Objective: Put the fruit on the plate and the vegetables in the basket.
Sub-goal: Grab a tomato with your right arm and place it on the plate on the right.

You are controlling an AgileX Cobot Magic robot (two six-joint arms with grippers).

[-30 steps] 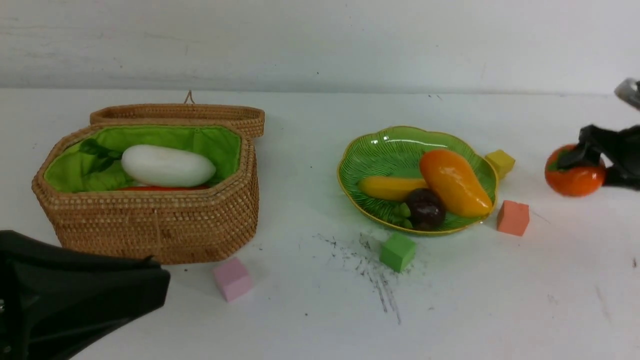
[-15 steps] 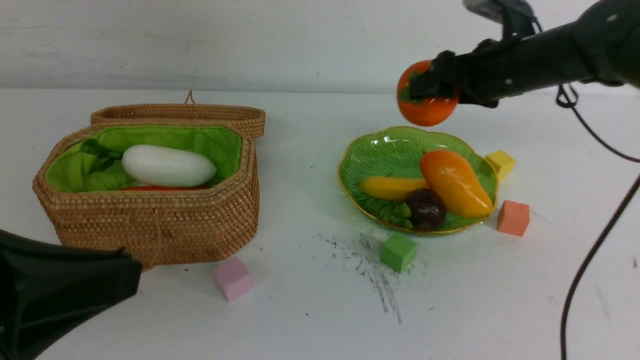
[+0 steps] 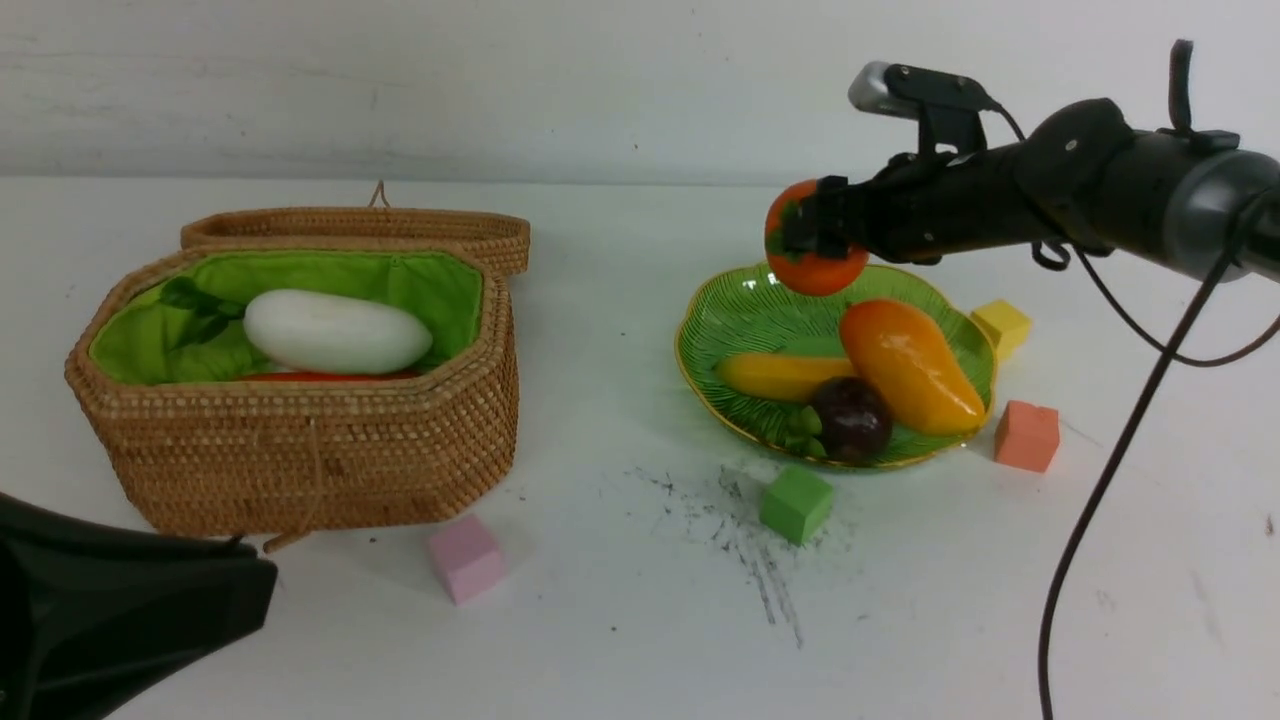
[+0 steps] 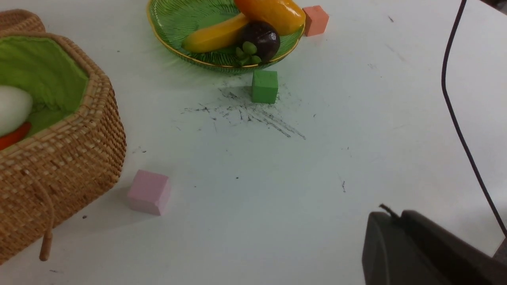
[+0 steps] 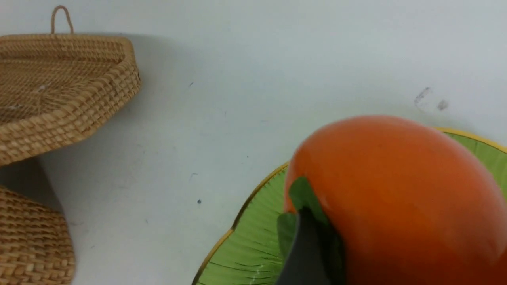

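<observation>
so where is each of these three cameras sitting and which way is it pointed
Front view: sits between the arms, looking forward over the table at the basket and plate; shows the right arm's pincer gripping the persimmon, and the left arm's dark bulk.
Left wrist view: rides the left arm, looking across the table at the pink cube and green cube; a dark piece of the arm shows.
Right wrist view: rides the right arm, looking past the persimmon to the plate rim; one dark finger shows.
Shared: all three show plate and basket.

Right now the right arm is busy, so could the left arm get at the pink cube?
Probably yes: the pink cube sits on bare table near the left arm, beside the basket, nothing between.
</observation>
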